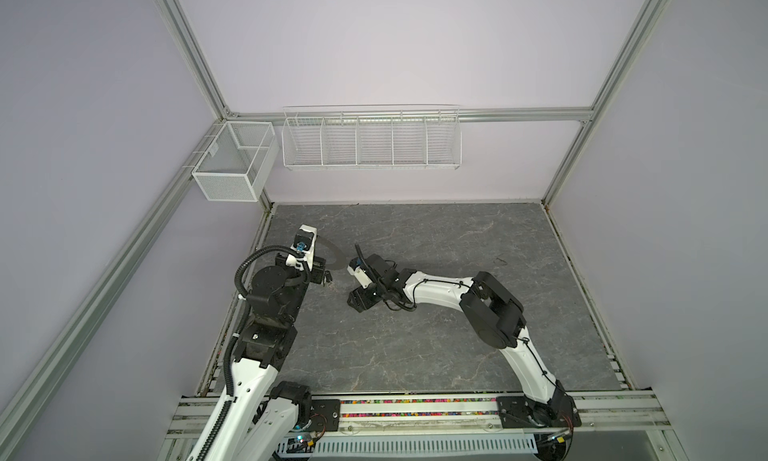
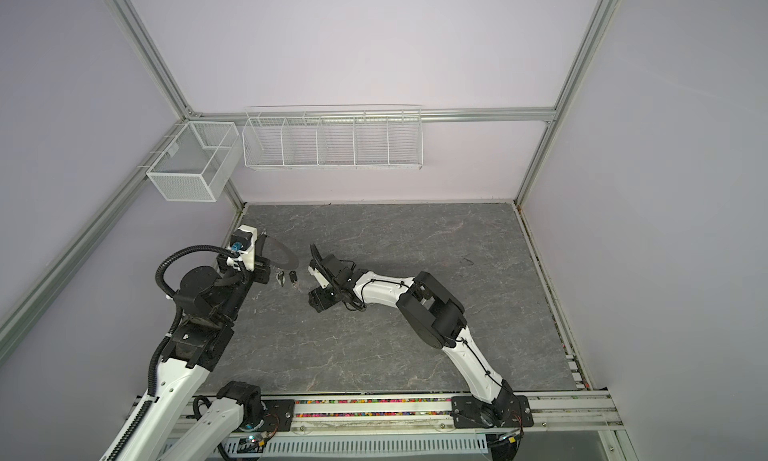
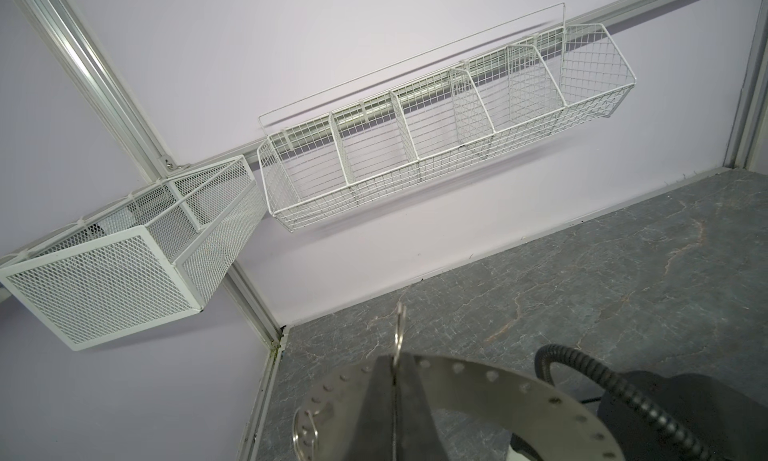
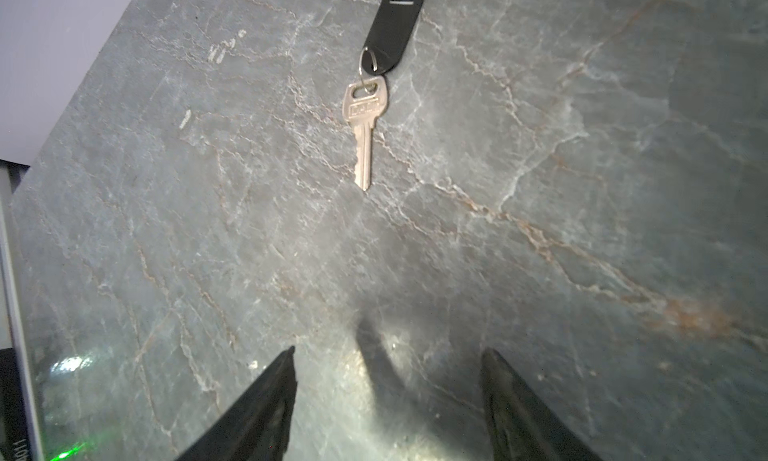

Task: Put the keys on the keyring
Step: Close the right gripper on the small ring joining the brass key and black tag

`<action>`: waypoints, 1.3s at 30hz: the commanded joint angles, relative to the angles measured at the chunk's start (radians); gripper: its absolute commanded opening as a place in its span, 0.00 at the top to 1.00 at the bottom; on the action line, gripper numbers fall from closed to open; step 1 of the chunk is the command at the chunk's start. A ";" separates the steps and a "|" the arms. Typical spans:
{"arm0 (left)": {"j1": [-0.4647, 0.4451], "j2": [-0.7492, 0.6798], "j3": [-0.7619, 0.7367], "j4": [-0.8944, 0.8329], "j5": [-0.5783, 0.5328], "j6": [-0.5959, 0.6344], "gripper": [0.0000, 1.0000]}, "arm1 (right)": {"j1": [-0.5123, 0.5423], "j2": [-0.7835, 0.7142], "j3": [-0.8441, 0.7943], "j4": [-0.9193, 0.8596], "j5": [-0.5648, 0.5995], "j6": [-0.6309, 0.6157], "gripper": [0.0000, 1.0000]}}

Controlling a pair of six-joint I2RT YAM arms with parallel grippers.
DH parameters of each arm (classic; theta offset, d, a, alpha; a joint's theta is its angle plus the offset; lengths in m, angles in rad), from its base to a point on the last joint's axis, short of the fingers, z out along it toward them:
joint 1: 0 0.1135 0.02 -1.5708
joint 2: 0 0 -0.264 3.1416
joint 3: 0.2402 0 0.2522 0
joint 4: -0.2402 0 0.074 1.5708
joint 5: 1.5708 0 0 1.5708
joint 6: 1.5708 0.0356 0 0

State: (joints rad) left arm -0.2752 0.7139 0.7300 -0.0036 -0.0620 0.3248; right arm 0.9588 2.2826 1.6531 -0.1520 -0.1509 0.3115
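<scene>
Currently, two white-and-black robot arms reach over a grey marble-patterned desk. The left gripper has its fingers pressed together on the rim of the keyring, a flat grey metal disc with a wide central hole and tiny holes round its edge. It is held near the desk's left edge and looks lifted clear of the surface. A small wire loop stands edge-on just past the fingertips.

The right gripper hovers low with its fingers spread wide and nothing between them. Ahead of it, apart from the fingertips, a small silver metal key lies flat on the desk. A thin split ring joins it to a black oval plastic tag. Seen from above, the key sits between the two grippers, in the left half of the desk. I cannot pick out a second key for certain.

The key looks light, stiff and very thin, and it lies flush on a hard, smooth top, so metal fingers would likely skid over it. The tag seems the better hold, being thicker and less slippery; pinched across its long edges, it would let the key dangle and swing from the split ring. The disc is rigid but may pivot in a rim grip.
</scene>
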 commanded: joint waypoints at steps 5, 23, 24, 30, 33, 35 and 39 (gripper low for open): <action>0.000 0.001 0.004 0.042 0.011 -0.014 1.00 | 0.001 0.173 0.225 -0.035 0.065 -0.054 0.38; 0.000 0.019 0.008 0.038 0.011 -0.008 1.00 | 0.029 0.444 0.666 -0.149 0.149 -0.076 0.51; 0.000 0.019 0.008 0.037 0.011 -0.009 1.00 | 0.030 0.447 0.670 -0.156 0.155 -0.079 0.53; 0.000 0.022 0.009 0.040 0.013 -0.013 1.00 | 0.038 0.452 0.662 -0.161 0.166 -0.105 0.69; 0.000 0.022 0.009 0.039 0.014 -0.016 1.00 | 0.043 0.453 0.660 -0.158 0.171 -0.126 0.81; -0.001 0.021 0.009 0.037 0.013 -0.016 1.00 | 0.049 0.451 0.656 -0.158 0.176 -0.146 0.84; 0.000 0.021 0.009 0.036 0.011 -0.017 1.00 | 0.057 0.444 0.642 -0.155 0.192 -0.180 0.90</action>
State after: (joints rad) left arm -0.2752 0.7425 0.7300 0.0021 -0.0544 0.3222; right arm 1.0039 2.7014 2.3188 -0.2649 0.0216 0.1761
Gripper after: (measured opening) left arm 0.049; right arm 0.102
